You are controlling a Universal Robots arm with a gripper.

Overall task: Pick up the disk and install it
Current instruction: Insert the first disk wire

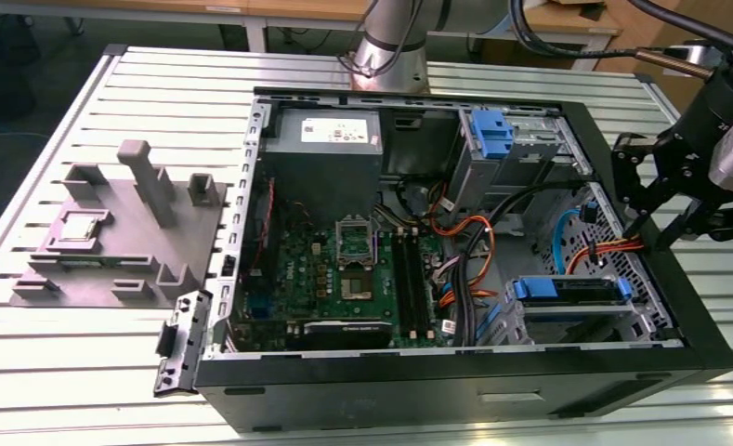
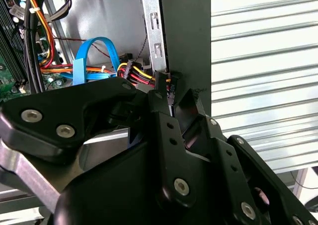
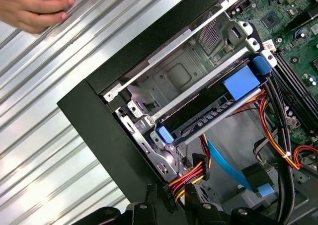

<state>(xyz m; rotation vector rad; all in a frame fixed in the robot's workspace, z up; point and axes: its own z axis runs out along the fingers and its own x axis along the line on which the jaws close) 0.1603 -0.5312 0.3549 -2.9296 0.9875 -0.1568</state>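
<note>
In the exterior view the open computer case [image 1: 465,381] lay on the slatted desk [image 1: 155,74]. The gripper [image 1: 659,226] hung above the case's wall on the exterior view's right. Its fingers were spread and held nothing. The disk [image 1: 569,290] sat in its blue carrier in the drive cage at the case's near corner, below the fingers and towards the exterior view's left. Its long axis ran across that view, roughly square to the wall under the fingers.

In the second wrist view the gripper [image 2: 174,98] hovered at the edge of that wall, with a gap between its tips. A blue flat cable [image 2: 94,56] and coloured power leads [image 2: 131,73] lay just inside.

In the first wrist view the disk [image 3: 241,82] stood on edge in the cage, inward from the gripper [image 3: 174,202], with a black power connector [image 3: 198,165] between them. A person's hand [image 3: 35,6] rested on the desk, well apart from the case
</note>
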